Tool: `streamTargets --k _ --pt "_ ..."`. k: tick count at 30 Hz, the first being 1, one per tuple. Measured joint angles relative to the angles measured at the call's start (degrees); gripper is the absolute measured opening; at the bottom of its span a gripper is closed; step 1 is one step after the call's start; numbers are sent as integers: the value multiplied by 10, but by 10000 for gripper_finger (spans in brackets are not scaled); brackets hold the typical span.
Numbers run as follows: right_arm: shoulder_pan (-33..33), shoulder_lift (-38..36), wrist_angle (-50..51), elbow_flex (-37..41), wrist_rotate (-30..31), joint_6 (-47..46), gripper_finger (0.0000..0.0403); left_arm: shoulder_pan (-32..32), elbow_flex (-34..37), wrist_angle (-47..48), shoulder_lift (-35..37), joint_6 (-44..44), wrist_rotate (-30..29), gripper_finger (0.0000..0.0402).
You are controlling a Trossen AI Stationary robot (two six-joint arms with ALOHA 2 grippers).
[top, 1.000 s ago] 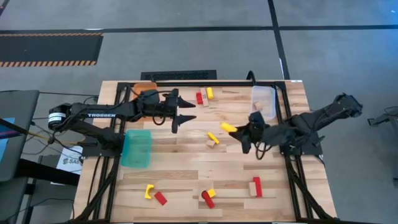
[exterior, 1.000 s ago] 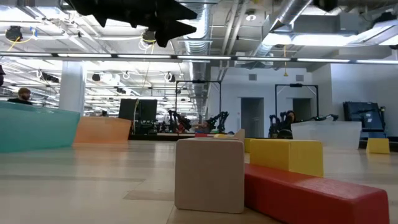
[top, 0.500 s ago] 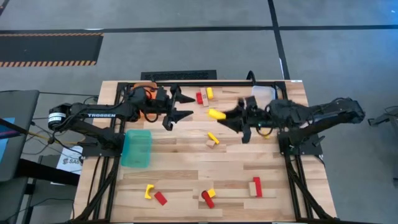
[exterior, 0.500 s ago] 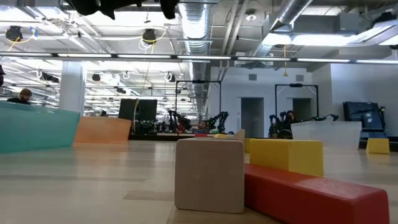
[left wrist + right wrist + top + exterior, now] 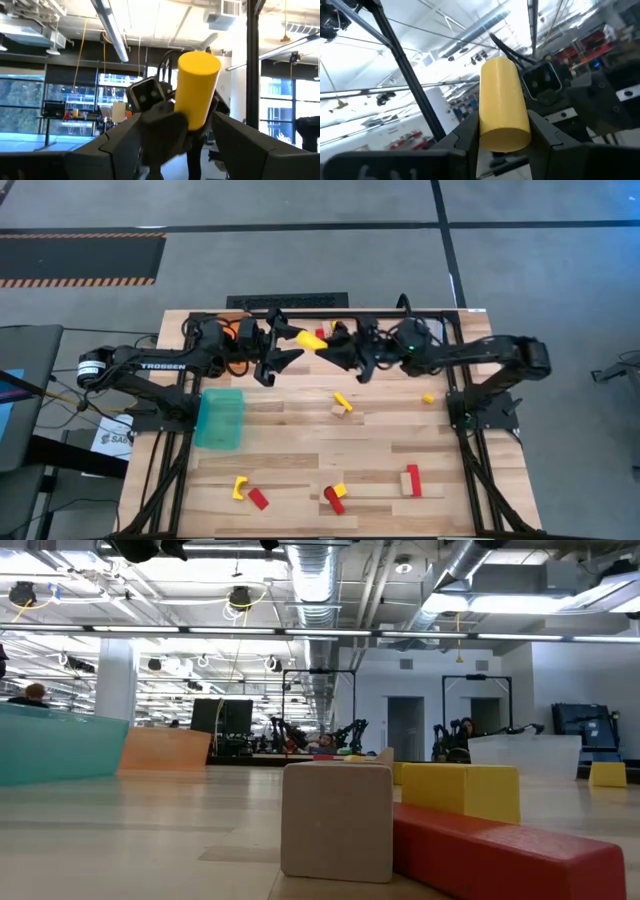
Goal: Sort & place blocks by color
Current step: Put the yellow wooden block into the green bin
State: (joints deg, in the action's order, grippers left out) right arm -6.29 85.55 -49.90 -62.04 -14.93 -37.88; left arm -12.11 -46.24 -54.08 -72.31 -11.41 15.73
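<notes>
While right gripper [image 5: 322, 348] pinches yellow cylinder [image 5: 309, 340], "TROSSEN"-marked (white print) left gripper [image 5: 278, 345] gapes.

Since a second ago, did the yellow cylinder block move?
Yes. The right gripper carried the yellow cylinder block across the wooden table, away from the clear bin's side, and it now meets the left gripper.

1. Orange bin [image 5: 232, 320]: mostly covered by the left arm in the high view; only a sliver shows.
2. Clear bin [image 5: 524, 756]: hidden behind the right arm from above.
3. Red block [image 5: 505, 858]: cut off by the low view's bottom edge.
4. Small yellow piece [image 5: 428, 398]: too small to tell its shape.
</notes>
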Motion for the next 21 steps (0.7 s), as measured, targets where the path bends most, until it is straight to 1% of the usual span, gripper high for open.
streamTargets --k 6,10,14,18,21 --pt "-22 49 0 -38 -41 -44 123 1 0 -17 0 -16 0 228" --pt "-26 64 -4 -48 -45 -57 123 1 0 -50 0 -17 0 228" --pt "-29 67 -6 -48 -46 -58 123 1 0 -53 0 -17 0 226" --pt "-32 66 -4 -48 -48 -58 123 1 0 -49 0 -17 0 210" --pt "-32 66 -7 -48 -50 -58 123 0 0 -50 0 -17 -2 186"
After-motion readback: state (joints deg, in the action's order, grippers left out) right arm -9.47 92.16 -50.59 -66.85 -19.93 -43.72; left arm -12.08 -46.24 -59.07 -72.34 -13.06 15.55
